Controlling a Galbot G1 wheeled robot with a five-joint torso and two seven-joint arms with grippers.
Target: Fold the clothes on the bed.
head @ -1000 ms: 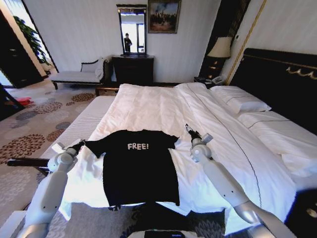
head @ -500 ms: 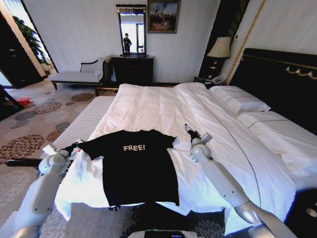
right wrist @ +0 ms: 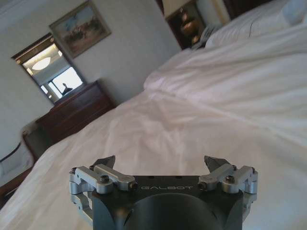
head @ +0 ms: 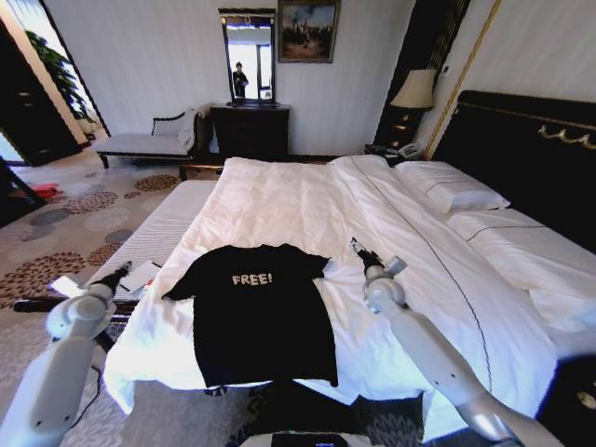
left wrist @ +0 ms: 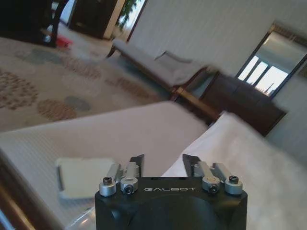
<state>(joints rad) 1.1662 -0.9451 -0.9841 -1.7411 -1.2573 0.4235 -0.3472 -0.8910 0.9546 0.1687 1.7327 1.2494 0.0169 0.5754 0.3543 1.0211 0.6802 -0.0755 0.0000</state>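
Observation:
The clothes, a black T-shirt (head: 259, 321) with white "FREE!" lettering, lie flat and face up at the foot of the bed (head: 279, 200), the hem hanging over the front edge. My left gripper (head: 118, 274) hovers to the left of the shirt's left sleeve, apart from it. In the left wrist view this gripper (left wrist: 164, 163) is open and holds nothing. My right gripper (head: 358, 249) is just past the right sleeve, above the white duvet. Seen from the right wrist, it (right wrist: 160, 164) is open wide with nothing in it.
A white flat card (head: 140, 277) lies on the striped pad (head: 158, 233) beside the bed, near my left gripper. Pillows (head: 456, 191) and the dark headboard (head: 531, 154) are at the right. A chaise bench (head: 140, 142), dresser (head: 250, 130) and lamp (head: 413, 90) line the far wall.
My left gripper pulled the left sleeve outward, then let it go and drew farther left. The sleeve has settled back on the duvet. The right gripper shifted slightly right.

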